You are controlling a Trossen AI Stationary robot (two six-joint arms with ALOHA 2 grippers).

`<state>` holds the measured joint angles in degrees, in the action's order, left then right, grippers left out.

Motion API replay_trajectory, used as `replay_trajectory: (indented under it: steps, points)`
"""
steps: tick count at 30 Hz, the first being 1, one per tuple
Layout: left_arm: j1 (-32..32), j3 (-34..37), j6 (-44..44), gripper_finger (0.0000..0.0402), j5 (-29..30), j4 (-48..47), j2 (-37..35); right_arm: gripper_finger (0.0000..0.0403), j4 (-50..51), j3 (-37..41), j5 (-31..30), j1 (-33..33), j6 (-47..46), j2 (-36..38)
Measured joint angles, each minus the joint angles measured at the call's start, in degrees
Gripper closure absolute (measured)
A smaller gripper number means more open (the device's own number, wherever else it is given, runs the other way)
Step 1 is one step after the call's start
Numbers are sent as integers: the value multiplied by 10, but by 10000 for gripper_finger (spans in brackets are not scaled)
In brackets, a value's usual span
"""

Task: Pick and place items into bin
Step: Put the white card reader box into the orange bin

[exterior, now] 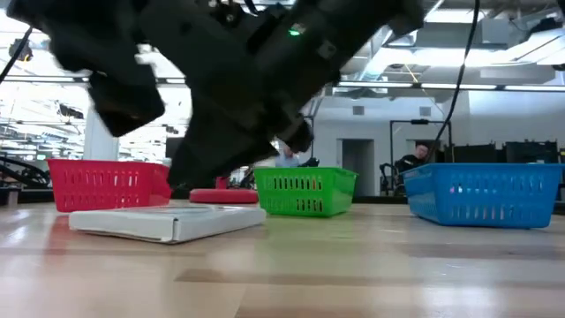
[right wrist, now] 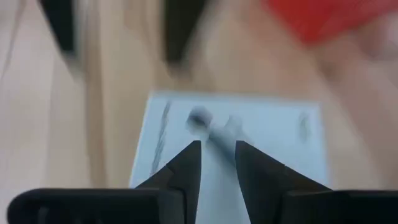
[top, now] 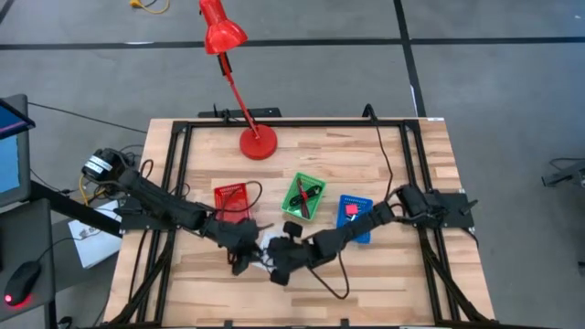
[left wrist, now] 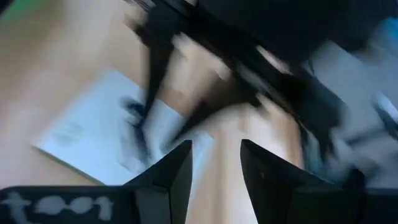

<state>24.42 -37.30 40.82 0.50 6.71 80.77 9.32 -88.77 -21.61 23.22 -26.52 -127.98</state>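
Both claws (top: 260,256) over white card (exterior: 168,221)

Two dark, jointed arms with black cables, each tool (left wrist: 214,165) with two tapered black fingers (right wrist: 186,168).

Even bright overhead light, both wrist views motion-blurred, low view foreground soft

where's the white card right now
The white card lies flat on the table, in front of the red bin in the low view. In the high view both end effectors meet over it, near the middle of the table.
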Motion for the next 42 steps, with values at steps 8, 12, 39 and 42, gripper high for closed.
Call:
replay_trajectory:
  steps: [8,12,39,42]
  points:
    - [91,0,-24,291,88,-1,0,310,87,0,-26,10,-9,2]
    - [117,0,12,316,161,0,0,310,72,0,4,3,-9,2]
    - [134,0,83,347,192,-14,0,310,38,-1,23,11,-92,2]
    - [134,0,61,347,177,-22,0,310,-6,-1,23,5,-95,2]
